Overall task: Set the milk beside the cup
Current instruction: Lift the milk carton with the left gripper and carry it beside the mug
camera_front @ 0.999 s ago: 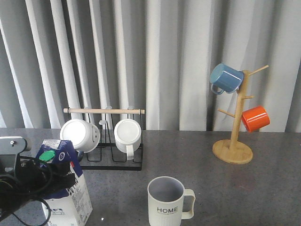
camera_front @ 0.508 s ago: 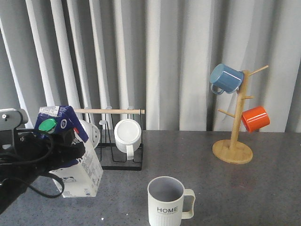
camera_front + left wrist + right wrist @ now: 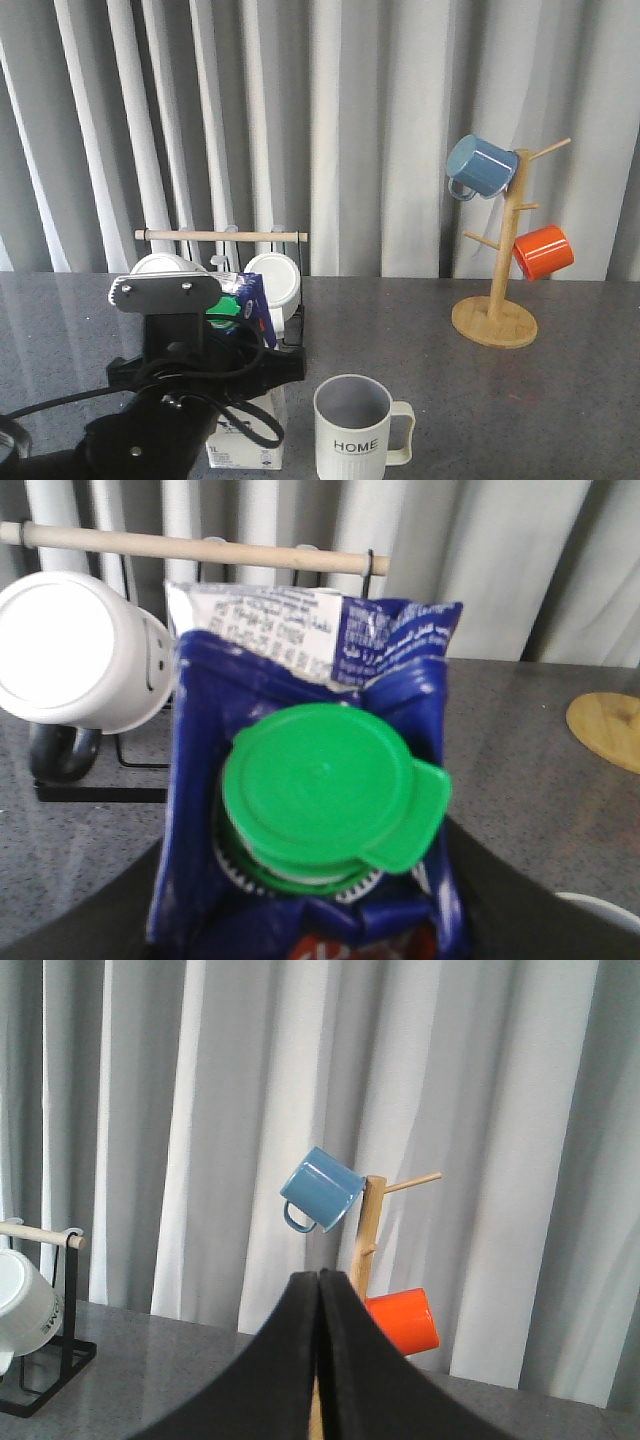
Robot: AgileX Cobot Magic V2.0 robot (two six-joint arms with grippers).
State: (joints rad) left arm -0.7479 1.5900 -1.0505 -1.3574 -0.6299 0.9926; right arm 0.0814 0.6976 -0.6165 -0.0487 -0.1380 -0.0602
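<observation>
Blue gable-top milk (image 3: pixel 248 440) clenched in left jaws, beside ribbed mug (image 3: pixel 352 428); right jaws pressed together.

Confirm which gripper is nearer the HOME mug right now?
Left. The left gripper holds the milk carton just beside the HOME mug. The right gripper is shut and not visible in the front view, facing the wooden mug tree.

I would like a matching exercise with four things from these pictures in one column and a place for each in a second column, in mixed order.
Things:
1. milk
2. cup
3. blue mug
4. orange mug

Places:
A. top of the wooden mug tree
B. front of the table, right of the carton
C. lower peg of the tree
D. between the left fingers

Pairs: 1-D, 2-B, 3-A, 4-C
</observation>
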